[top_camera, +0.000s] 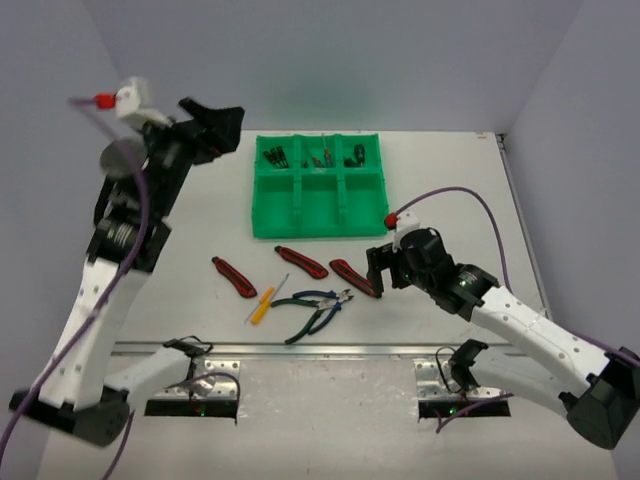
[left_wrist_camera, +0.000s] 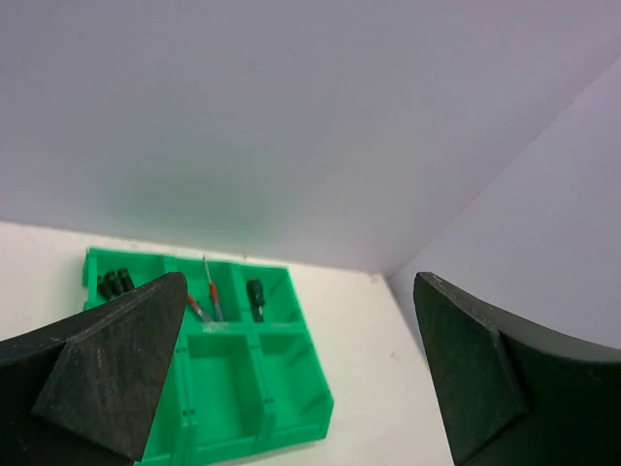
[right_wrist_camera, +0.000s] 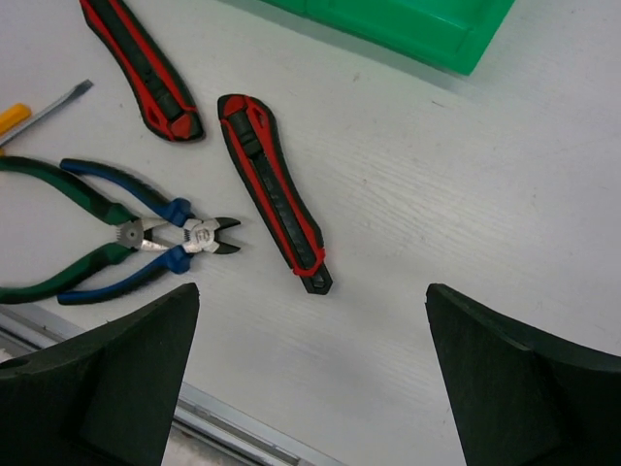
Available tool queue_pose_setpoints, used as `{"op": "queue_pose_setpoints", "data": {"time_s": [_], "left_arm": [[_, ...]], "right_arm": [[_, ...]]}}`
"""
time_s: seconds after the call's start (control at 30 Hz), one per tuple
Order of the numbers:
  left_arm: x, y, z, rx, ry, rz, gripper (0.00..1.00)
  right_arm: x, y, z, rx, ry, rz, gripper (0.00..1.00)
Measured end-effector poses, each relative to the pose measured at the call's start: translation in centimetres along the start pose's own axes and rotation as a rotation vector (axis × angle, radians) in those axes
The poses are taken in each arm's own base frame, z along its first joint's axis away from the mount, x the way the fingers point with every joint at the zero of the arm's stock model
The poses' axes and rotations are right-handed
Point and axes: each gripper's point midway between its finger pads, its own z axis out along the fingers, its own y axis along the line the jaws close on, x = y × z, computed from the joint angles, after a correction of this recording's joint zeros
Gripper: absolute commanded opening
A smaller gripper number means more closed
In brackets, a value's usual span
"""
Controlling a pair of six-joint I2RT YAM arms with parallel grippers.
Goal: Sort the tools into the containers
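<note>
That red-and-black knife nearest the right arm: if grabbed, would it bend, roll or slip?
Probably stiff: the knife looks like one solid moulded body. It lies flat on the table, so it should slide or spin rather than roll. Its black central strip looks textured, which may help grip.

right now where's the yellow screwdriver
In the top view, the yellow-handled screwdriver lies left of centre, between the leftmost utility knife and the pliers.
</note>
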Motion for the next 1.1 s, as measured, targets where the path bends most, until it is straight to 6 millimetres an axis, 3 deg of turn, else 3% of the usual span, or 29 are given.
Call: {"op": "queue_pose_setpoints", "data": {"time_s": [0.07,0.13,0.2,0.3,0.47,0.57,0.6,0.73,0.8,0.97,1.1], "left_arm": [[-2.0,-0.5,-5.0,0.044,-0.105,-0.018,1.0],[-1.7,0.3,-8.0,0.051,-0.143,-0.026,1.0],[1.1,2.0,-8.4,0.016,-0.087,-0.02,1.0],[6.9,5.0,-7.9,-0.057,0.086,0.012,1.0],[14.7,9.2,-9.9,-0.149,0.338,0.069,1.0],[15.5,9.7,-11.5,-0.147,0.359,0.087,1.0],[15.4,9.6,-11.8,-0.139,0.353,0.091,1.0],[16.1,9.4,-12.4,-0.098,0.355,0.087,1.0],[17.0,9.3,-12.5,-0.081,0.378,0.082,1.0],[18.9,8.8,-12.2,-0.032,0.445,0.05,1.0],[21.0,7.2,-11.7,0.075,0.482,-0.049,1.0]], "right_arm": [[0.8,0.2,1.2,-0.004,0.078,-0.061,0.9],[1.4,0.4,2.6,-0.003,0.17,-0.114,0.84],[2.2,0.7,4.1,-0.007,0.246,-0.159,0.77],[3.9,1.3,5.9,-0.045,0.354,-0.217,0.69],[6.5,1.8,8.7,-0.08,0.479,-0.266,0.59],[7.6,1.9,9.6,-0.093,0.528,-0.278,0.55],[7.8,1.9,9.9,-0.092,0.539,-0.281,0.5],[8.9,1.7,10.8,-0.083,0.578,-0.29,0.45],[8.9,1.8,11.0,-0.086,0.576,-0.291,0.38],[8.7,1.9,11.2,-0.089,0.566,-0.29,0.07],[8.4,1.8,10.7,-0.08,0.533,-0.28,0.04]]}}
